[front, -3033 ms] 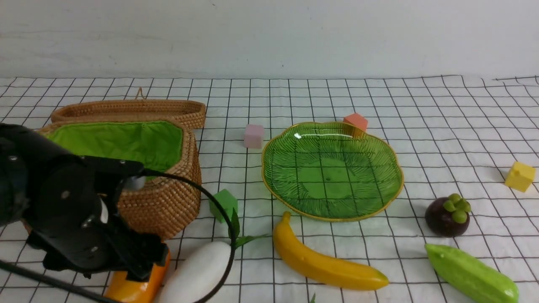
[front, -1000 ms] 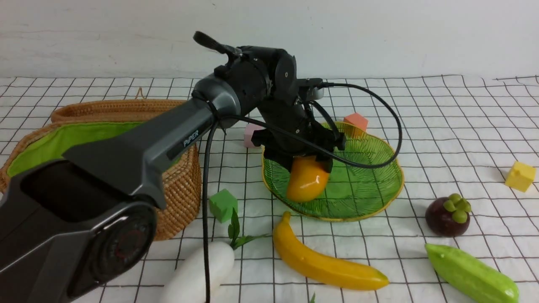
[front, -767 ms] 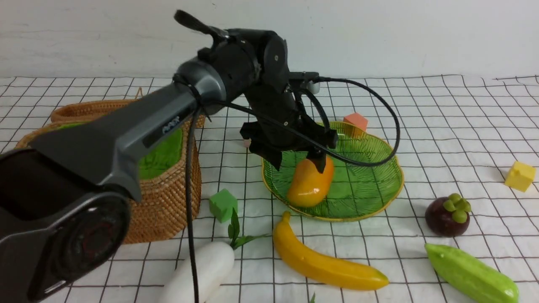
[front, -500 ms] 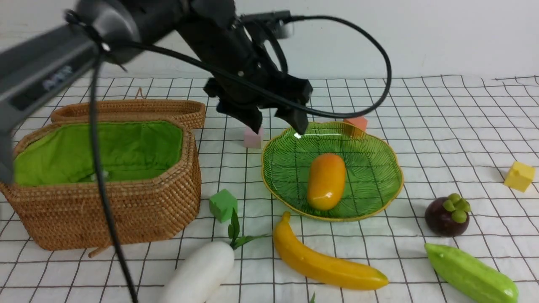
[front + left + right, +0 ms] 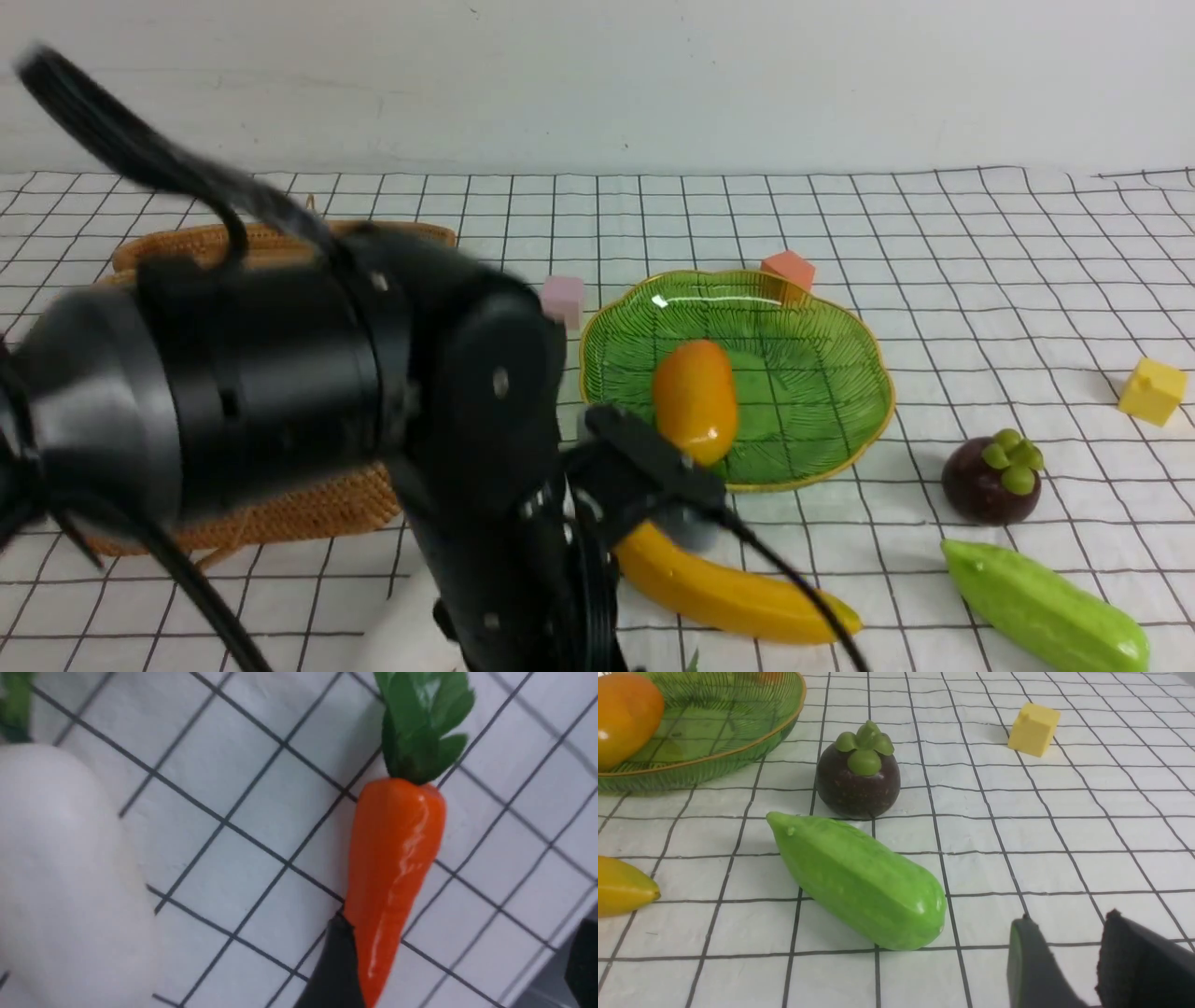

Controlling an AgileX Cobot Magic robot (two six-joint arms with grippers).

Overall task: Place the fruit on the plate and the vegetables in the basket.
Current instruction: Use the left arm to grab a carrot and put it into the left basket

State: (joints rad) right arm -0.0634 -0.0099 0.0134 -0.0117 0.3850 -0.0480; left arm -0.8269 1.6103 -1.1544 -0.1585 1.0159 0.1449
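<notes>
The mango (image 5: 695, 401) lies on the green plate (image 5: 868, 373). The banana (image 5: 747, 597) lies in front of the plate. The mangosteen (image 5: 991, 481) and the pale green gourd (image 5: 1046, 607) are on the cloth at the right. In the left wrist view my left gripper (image 5: 458, 966) is wide open and empty, one finger (image 5: 334, 970) beside the tip of a red-orange carrot (image 5: 392, 868); the white radish (image 5: 60, 882) lies next to it. My right gripper (image 5: 1069, 924) is empty with a narrow gap, near the gourd (image 5: 859, 877) and mangosteen (image 5: 858, 777).
My blurred left arm (image 5: 327, 420) fills the front left and hides most of the wicker basket (image 5: 308, 509). The shallow lid (image 5: 215, 247) lies behind. A pink cube (image 5: 563, 297), an orange cube (image 5: 790, 269) and a yellow cube (image 5: 1153, 390) sit on the cloth.
My left gripper let go of the mango on the plate, rose, then swung back to the near left over the carrot and radish. The mango rolled a little on the plate.
</notes>
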